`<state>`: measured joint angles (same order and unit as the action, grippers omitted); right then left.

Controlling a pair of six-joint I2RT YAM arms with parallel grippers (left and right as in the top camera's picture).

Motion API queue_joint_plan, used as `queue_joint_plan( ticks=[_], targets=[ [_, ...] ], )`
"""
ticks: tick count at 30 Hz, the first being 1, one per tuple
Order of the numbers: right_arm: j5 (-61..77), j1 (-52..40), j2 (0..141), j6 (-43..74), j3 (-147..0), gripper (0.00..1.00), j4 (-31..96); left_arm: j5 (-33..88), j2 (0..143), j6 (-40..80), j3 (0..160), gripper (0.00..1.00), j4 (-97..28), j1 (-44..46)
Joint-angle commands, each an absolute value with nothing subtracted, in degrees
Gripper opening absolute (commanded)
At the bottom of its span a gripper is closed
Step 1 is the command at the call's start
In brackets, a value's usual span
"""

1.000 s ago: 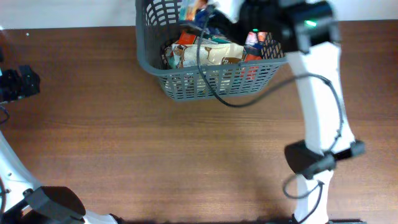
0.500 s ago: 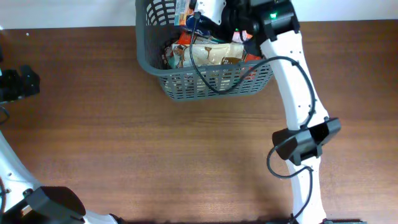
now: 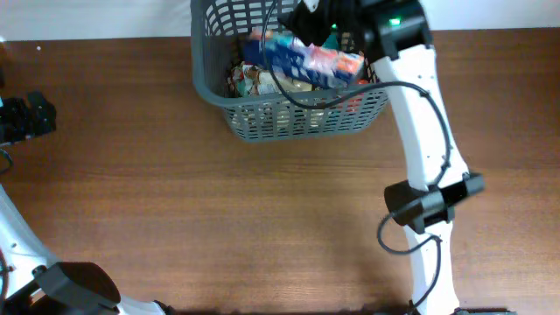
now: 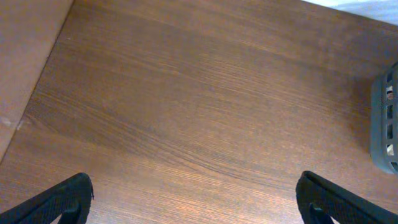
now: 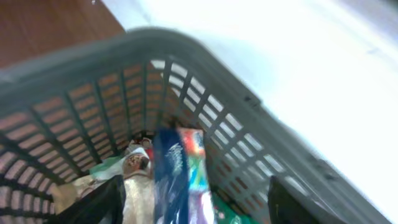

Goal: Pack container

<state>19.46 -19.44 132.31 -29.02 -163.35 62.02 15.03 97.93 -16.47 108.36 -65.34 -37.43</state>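
The container [image 3: 262,122], a dark grey lattice basket, stands at the back of the table and holds several snack packets. A blue and multicoloured packet [image 3: 306,58] lies tilted across the top of the pile, blurred. My right gripper [image 3: 317,14] hovers over the basket's far side. In the right wrist view its jaws stand wide apart [image 5: 194,190] and the same packet [image 5: 177,174] sits between and below them, touching neither finger. My left gripper [image 3: 26,118] stays at the table's left edge, open [image 4: 196,199] over bare wood, with the container's corner [image 4: 387,124] at the far right of that view.
A white wall or surface [image 5: 280,56] runs behind the basket. The right arm [image 3: 429,131] reaches from the front edge up across the table's right side. Brown wooden table top [image 3: 219,219] stretches between the two arms.
My right gripper has opened and the blue packet it held has dropped onto the pile in the basket. The left arm has not moved.
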Motion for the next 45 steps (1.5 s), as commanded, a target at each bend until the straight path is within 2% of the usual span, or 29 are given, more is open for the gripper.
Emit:
queue_joint_plan(
  ticks=[1,7,9,13,16,18,19,20,24,28,45],
  targets=[
    [18.6,-19.3,123.7,-24.4,-166.9,0.72,64.0,15.7,97.8,-15.9,108.2,0.99,-65.4,-37.6],
    [15.6,-18.5,113.8,-23.2,-167.3,0.73,66.6,15.7,97.8,-15.9,108.2,0.99,-65.4,-37.6],
    [12.3,-17.6,110.0,-22.8,-167.3,0.81,68.2,15.7,97.8,-15.9,108.2,0.99,-65.4,-37.6],
    [6.1,-15.0,105.3,-22.8,-165.9,0.82,73.7,15.6,97.8,-15.9,108.2,0.99,-65.4,-37.6],
    [5.7,-12.3,102.5,-22.8,-160.2,0.81,73.0,15.7,97.8,-15.9,108.2,0.99,-65.4,-37.6],
    [5.7,-9.7,99.9,-22.8,-154.3,0.84,71.3,15.6,97.8,-15.9,108.2,0.99,-65.4,-37.6],
    [5.7,-8.3,98.8,-22.7,-151.5,0.96,70.5,15.7,97.8,-15.9,108.2,0.99,-65.4,-37.6],
    [5.3,-6.5,97.6,-21.8,-148.1,0.99,69.4,15.7,97.8,-15.9,108.2,0.99,-65.4,-37.6],
    [4.3,1.3,95.5,-12.9,-139.4,0.99,66.3,15.7,97.8,-15.9,108.2,0.99,-65.4,-37.6],
    [4.5,8.3,96.5,-3.4,-138.1,0.99,69.2,15.7,97.8,-15.9,108.2,0.99,-65.4,-37.6],
    [4.4,9.8,97.8,-3.1,-138.0,0.99,71.9,15.7,97.8,-15.9,108.2,0.99,-65.4,-37.6]
  ],
)
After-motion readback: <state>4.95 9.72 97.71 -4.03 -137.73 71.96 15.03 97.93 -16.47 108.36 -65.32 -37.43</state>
